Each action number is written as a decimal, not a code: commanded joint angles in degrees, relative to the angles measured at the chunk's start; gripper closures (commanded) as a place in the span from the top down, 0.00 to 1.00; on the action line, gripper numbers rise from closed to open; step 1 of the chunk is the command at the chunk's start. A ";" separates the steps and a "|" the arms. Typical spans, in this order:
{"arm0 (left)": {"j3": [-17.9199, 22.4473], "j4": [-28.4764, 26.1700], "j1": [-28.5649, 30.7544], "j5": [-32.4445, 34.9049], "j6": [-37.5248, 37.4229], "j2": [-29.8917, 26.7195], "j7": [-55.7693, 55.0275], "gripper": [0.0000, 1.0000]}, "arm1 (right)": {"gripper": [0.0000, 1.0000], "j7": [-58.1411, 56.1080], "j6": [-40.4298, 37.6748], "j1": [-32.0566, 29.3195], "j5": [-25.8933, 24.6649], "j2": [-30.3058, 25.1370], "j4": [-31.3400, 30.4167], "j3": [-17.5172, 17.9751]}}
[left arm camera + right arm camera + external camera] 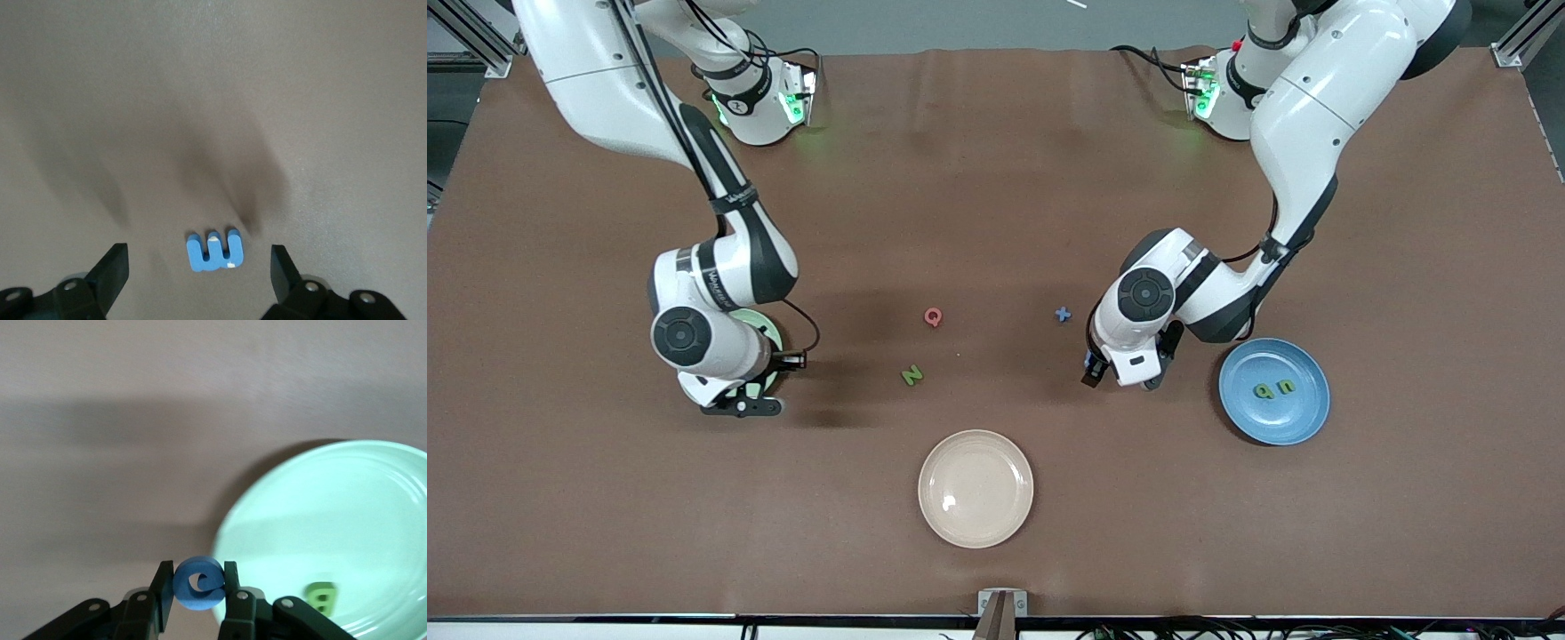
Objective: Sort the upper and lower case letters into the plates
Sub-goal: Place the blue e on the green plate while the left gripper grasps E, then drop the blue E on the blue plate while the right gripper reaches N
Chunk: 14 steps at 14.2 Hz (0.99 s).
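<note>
My right gripper (738, 406) (198, 587) is shut on a round blue letter (198, 583) and holds it over the edge of the mint green plate (772, 336) (347, 520). A green letter B (320, 597) lies in that plate. My left gripper (1125, 380) (198, 272) is open, low over the table, with a blue letter (215, 251) lying between its fingers (110, 273) and touching neither. The blue plate (1303, 413) beside it holds two green letters (1276, 388). A red Q (933, 316), a green N (911, 375) and a blue cross-shaped letter (1063, 314) lie mid-table.
A cream-beige plate (975, 488) with nothing in it sits nearer the front camera than the loose letters. The right arm's wrist hides most of the mint green plate in the front view. Brown table surface surrounds everything.
</note>
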 commanded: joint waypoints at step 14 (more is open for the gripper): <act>2.87 1.22 -2.72 4.47 3.04 1.77 -1.53 0.06 | 1.00 -10.28 -2.84 -7.24 -0.35 -6.17 -3.43 1.39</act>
